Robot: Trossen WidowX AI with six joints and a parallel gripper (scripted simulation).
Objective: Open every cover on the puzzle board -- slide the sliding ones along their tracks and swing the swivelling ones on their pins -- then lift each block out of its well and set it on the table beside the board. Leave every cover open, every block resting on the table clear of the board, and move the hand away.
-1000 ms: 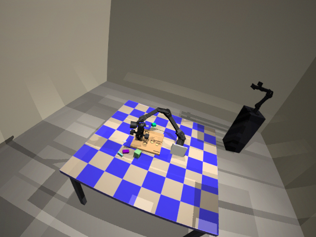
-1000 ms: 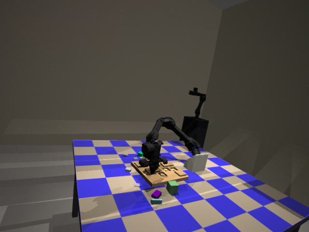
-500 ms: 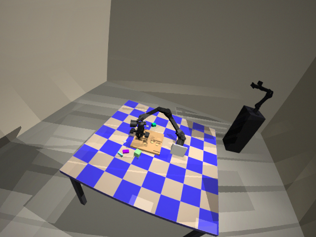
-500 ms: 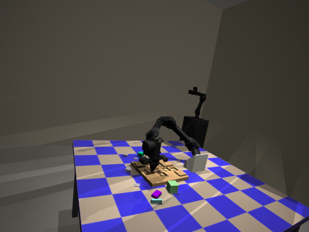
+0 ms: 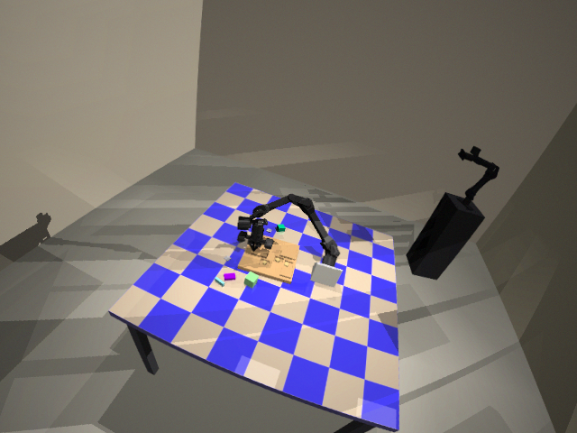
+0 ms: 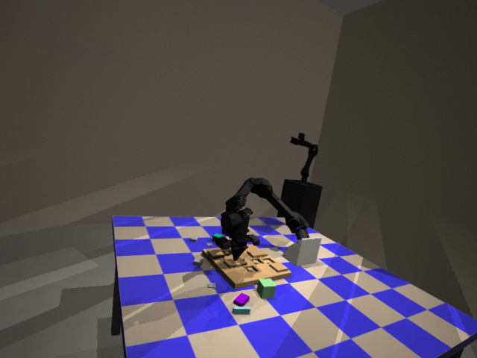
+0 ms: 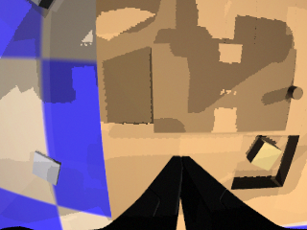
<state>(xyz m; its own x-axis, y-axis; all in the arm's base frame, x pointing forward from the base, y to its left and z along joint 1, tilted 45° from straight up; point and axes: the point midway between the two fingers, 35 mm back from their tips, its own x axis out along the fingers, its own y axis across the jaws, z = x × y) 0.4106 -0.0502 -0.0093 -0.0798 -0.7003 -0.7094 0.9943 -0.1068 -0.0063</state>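
Observation:
The wooden puzzle board [image 5: 281, 277] [image 6: 246, 279] [image 7: 139, 160] lies flat on the table. My gripper [image 5: 253, 250] [image 6: 236, 259] [image 7: 179, 164] is shut and empty, with its tips low over the board's left part in the top view. A pale yellow block [image 7: 266, 154] sits turned in an open well, right of the tips in the wrist view. A broad flat wooden piece [image 7: 168, 103] lies above the tips there, with a round pin [image 7: 296, 92] at its right; shadow hides how the covers stand. More small yellow pieces [image 5: 286, 263] [image 6: 266, 261] show in the board.
A light green cube [image 5: 251, 280] [image 6: 266, 288], a purple block [image 5: 229, 276] [image 6: 241, 299] and a cyan bar [image 5: 219, 281] [image 6: 241, 310] lie off the board's near side. A teal block [image 5: 280, 227] [image 6: 218, 237] lies beyond it. Grey chips [image 6: 211, 285] [image 7: 46, 168] lie beside it.

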